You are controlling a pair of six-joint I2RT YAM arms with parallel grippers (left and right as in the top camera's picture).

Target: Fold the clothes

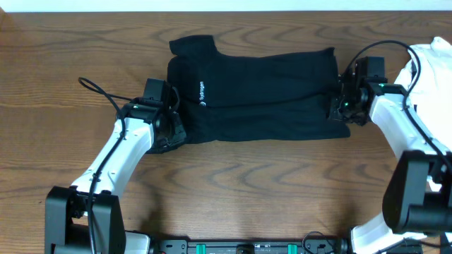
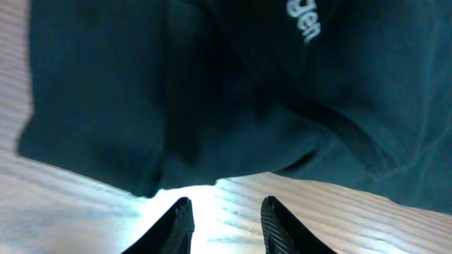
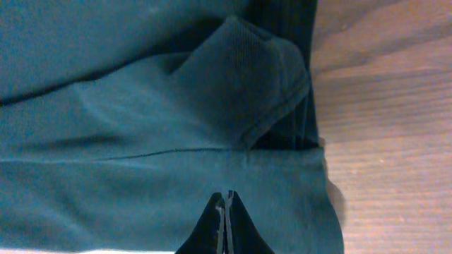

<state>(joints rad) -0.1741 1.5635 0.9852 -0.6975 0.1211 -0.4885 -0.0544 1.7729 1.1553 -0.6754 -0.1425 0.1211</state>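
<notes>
The left gripper's jaws stand apart over bare worktop and the right gripper's are together, so either could lift without gripping the T-shirt.

The white lettering on the black T-shirt is too small to read from overhead. The left wrist view shows it blurred and cut off. A white garment runs off the right edge.

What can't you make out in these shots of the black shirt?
Logo text: too small overhead; blurred and cropped at the top edge, left wrist view.
Right gripper: shut; its fingers hide any pinched T-shirt fabric, right wrist view.
White garment: cut off by overhead's right edge.
</notes>
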